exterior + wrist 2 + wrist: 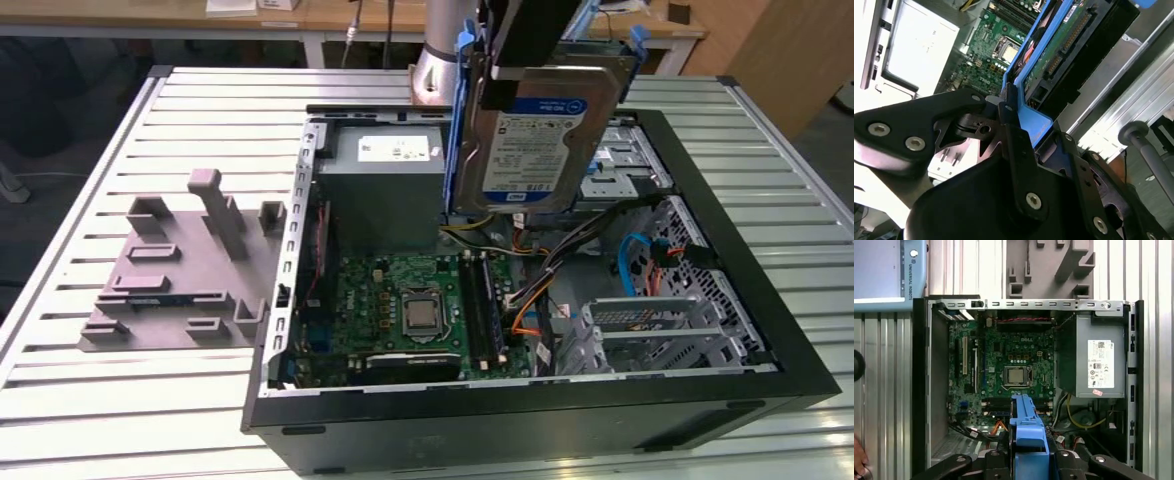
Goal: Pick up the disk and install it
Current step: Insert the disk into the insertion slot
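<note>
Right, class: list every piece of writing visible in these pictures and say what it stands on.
On the disk: large maker's print on the label, not quoted; the fine print too small to read.
White sticker on the power-supply box: print too small to read.
Motherboard: a short white maker's mark, not quoted; the rest too small.
Teach pendant's frame: a line of maker's lettering, not quoted.
Nothing else legible.

Looks like a robotics lab: an open PC case sits on a slatted metal table below the fingers, a grey fixture plate beside it, wooden benches beyond.
</note>
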You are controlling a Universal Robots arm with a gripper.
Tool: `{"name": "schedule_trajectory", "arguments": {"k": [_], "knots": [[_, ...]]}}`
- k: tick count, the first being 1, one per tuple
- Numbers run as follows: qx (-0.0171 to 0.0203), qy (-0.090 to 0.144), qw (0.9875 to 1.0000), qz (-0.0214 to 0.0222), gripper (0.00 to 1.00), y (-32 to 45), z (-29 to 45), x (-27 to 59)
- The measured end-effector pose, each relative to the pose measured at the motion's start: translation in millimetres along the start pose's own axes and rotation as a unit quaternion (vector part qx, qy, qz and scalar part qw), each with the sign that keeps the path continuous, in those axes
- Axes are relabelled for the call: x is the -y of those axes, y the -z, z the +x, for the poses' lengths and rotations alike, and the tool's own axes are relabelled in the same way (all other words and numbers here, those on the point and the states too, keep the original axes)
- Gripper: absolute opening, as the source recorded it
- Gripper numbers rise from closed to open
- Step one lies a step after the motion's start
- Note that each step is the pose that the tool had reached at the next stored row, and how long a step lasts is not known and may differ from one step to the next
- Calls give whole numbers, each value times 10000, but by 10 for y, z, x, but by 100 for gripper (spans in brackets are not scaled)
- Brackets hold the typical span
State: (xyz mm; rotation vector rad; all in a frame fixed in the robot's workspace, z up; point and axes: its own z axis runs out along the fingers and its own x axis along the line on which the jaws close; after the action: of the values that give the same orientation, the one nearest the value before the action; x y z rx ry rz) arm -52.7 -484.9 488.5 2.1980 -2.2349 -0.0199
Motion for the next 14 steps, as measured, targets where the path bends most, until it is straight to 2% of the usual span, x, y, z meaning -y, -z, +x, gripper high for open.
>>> {"name": "schedule_trajectory", "arguments": {"k": [4, 7, 11, 14], "knots": [[0, 0, 10000, 0, 36, -8, 111, 5], [0, 0, 10000, 0, 36, -12, 166, 37], [1, 0, 10000, 0, 36, -22, 195, 134], [0, 0, 10000, 0, 36, -29, 208, 161]]}}
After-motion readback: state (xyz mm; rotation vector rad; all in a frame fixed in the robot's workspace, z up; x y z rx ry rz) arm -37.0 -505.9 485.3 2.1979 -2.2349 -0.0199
